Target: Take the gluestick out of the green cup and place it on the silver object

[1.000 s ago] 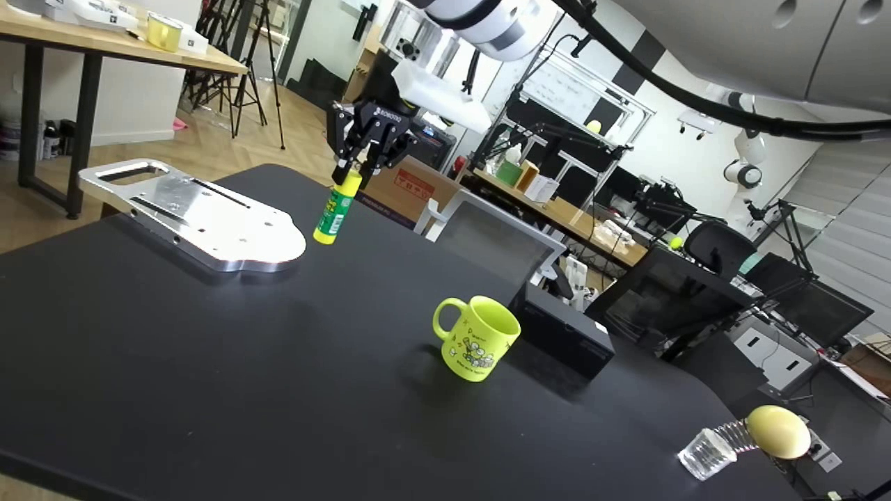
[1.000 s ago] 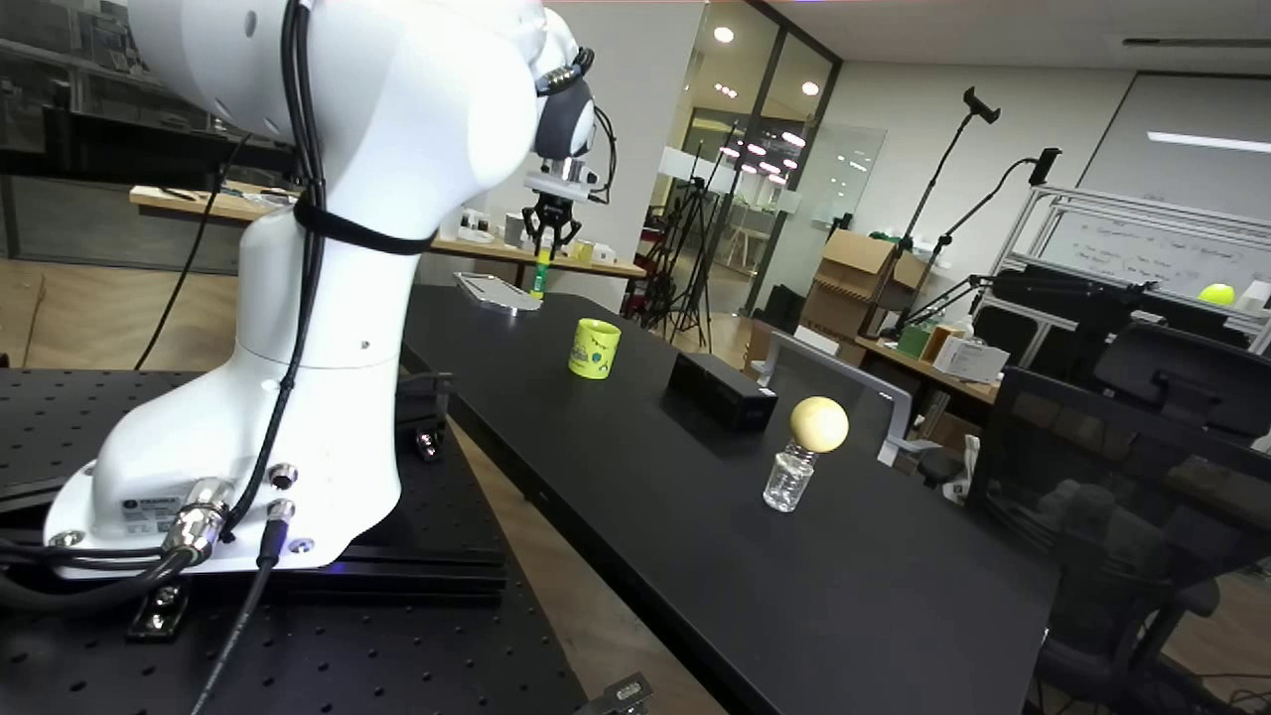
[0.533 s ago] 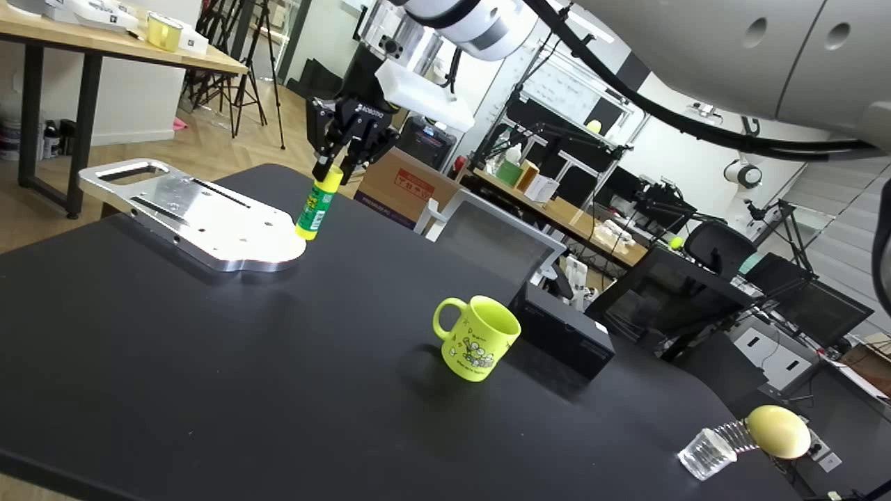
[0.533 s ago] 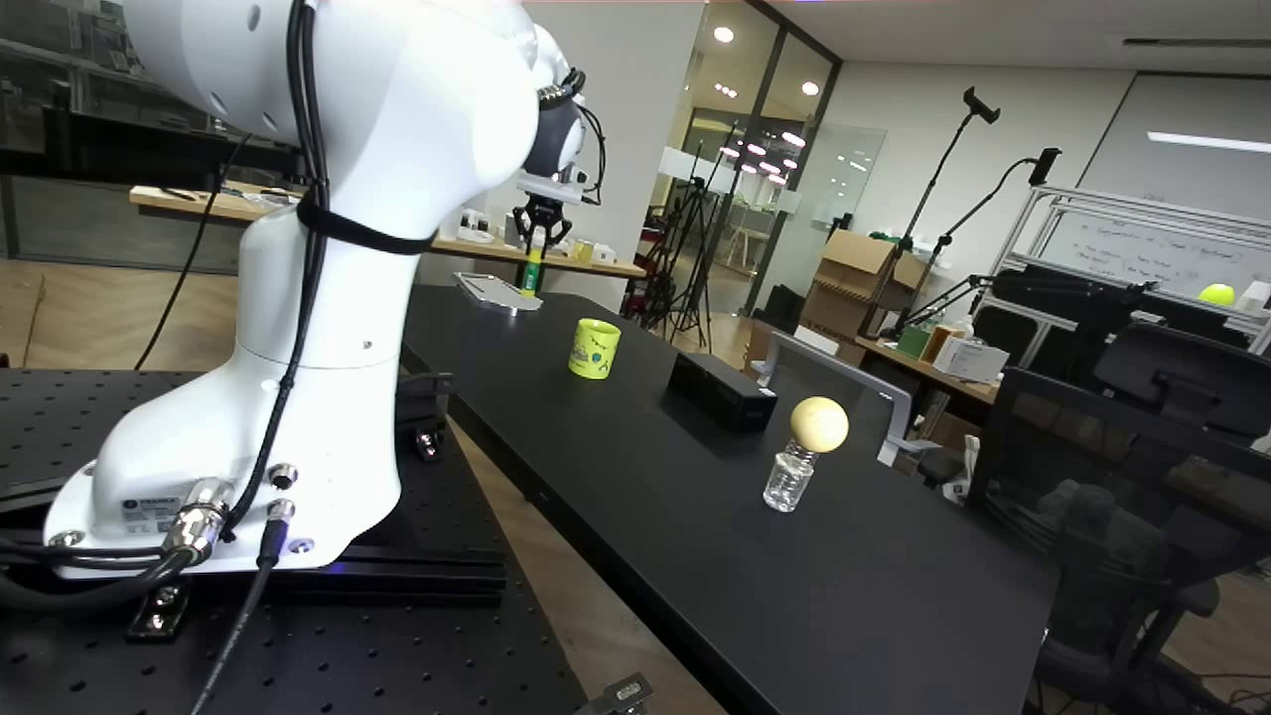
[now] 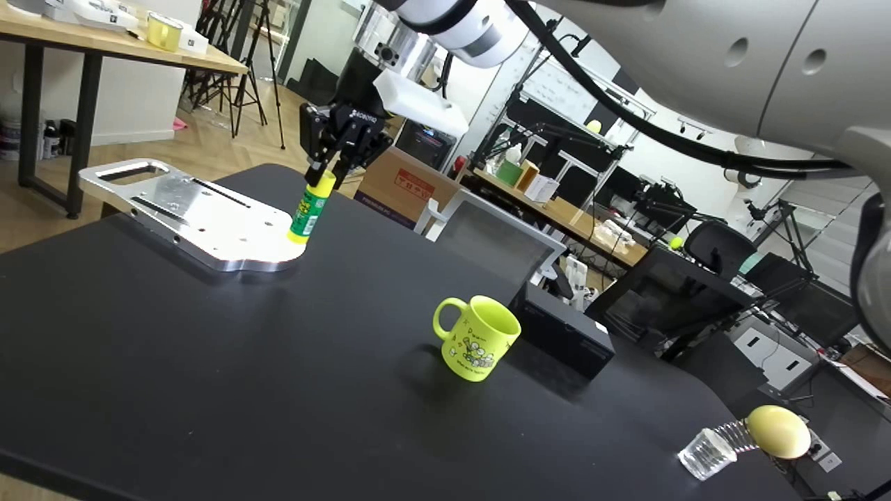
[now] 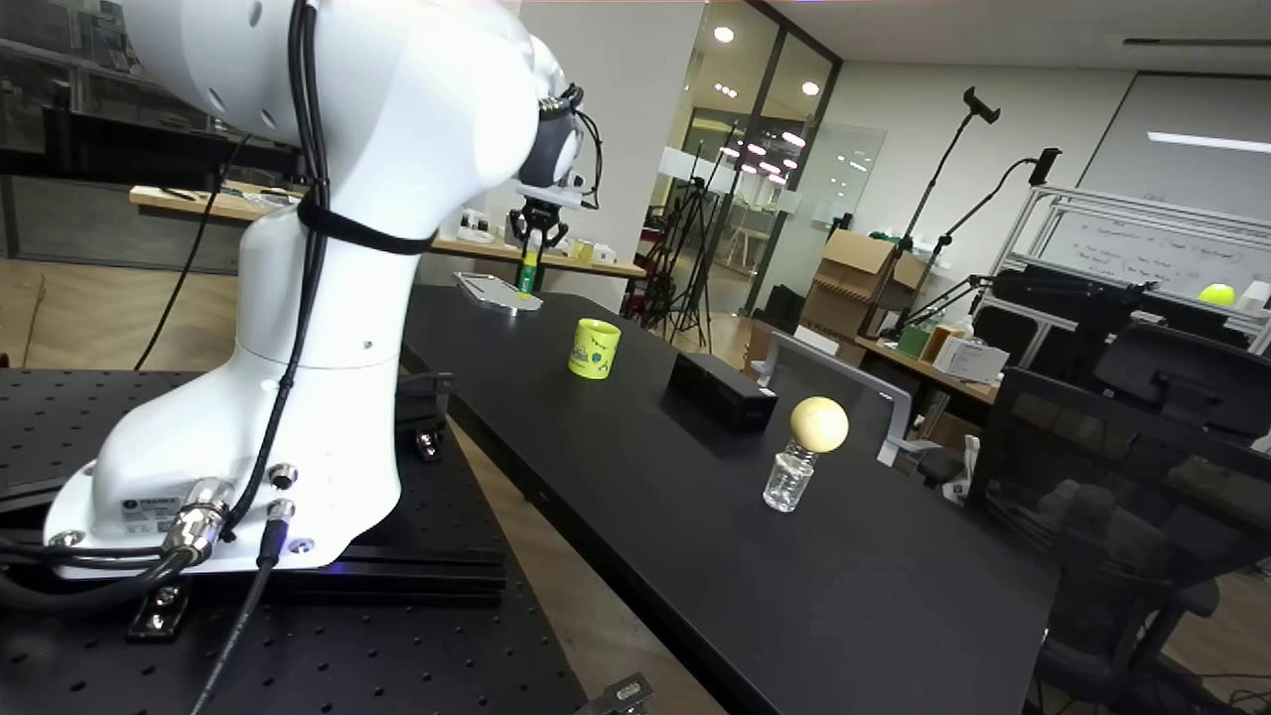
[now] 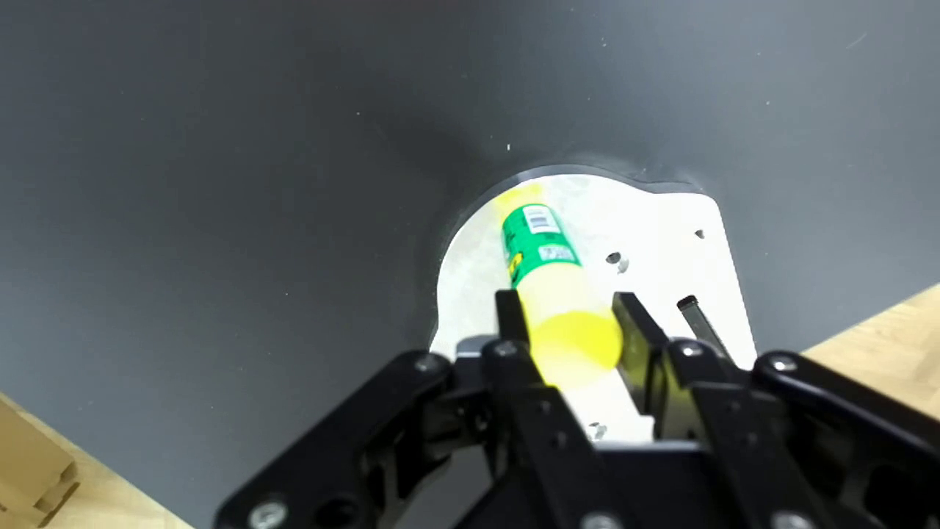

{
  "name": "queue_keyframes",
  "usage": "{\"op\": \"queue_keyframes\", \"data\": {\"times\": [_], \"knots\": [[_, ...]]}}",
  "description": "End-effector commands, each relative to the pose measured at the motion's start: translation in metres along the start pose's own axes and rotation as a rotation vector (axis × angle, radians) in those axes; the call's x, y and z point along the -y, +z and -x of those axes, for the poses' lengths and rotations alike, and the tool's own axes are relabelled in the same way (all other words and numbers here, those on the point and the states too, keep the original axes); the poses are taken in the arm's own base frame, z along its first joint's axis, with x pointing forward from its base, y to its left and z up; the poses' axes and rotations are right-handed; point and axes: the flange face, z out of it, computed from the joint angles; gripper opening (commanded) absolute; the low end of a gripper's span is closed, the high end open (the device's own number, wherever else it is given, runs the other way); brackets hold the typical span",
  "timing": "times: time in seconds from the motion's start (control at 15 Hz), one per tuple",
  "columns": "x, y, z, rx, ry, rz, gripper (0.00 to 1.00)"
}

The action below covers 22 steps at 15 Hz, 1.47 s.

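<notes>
The gluestick (image 5: 307,214), yellow with a green label, is held nearly upright, slightly tilted. My gripper (image 5: 326,177) is shut on its upper yellow end. In the wrist view the two fingers (image 7: 565,316) sit on either side of the gluestick (image 7: 542,246). The lower end is over the rounded end of the silver object (image 5: 202,209), close to its edge. It is at or just above the surface; I cannot tell if it touches. The silver object also shows in the wrist view (image 7: 661,242). The green cup (image 5: 480,337) stands upright on the table, away from my gripper.
A black box (image 5: 564,330) lies behind the green cup. A clear jar with a spring and a yellow ball (image 5: 778,431) stands further along the black table (image 5: 278,403). A grey chair (image 5: 487,233) stands at the table's far edge.
My gripper has carried the gluestick left and slightly down, from beside the silver object to over its rounded end. The cup, box and jar have not moved.
</notes>
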Motion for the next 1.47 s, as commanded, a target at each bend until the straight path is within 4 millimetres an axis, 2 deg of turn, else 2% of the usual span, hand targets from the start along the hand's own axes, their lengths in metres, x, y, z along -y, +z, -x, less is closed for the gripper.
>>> {"op": "queue_keyframes", "data": {"times": [0.0, 0.27, 0.33, 0.87, 0.93, 1.4], "knots": [[0.001, -0.006, 0.000, -0.001, -0.026, -0.004, 0.08], [0.000, -0.001, 0.002, 0.009, -0.024, -0.003, 0.08], [-0.001, -0.001, 0.003, 0.011, -0.024, -0.002, 0.33], [-0.001, 0.004, 0.004, 0.019, -0.021, -0.007, 0.33], [-0.001, 0.004, 0.004, 0.018, -0.021, -0.007, 0.08], [-0.002, 0.014, 0.005, 0.007, -0.039, -0.003, 0.08]]}}
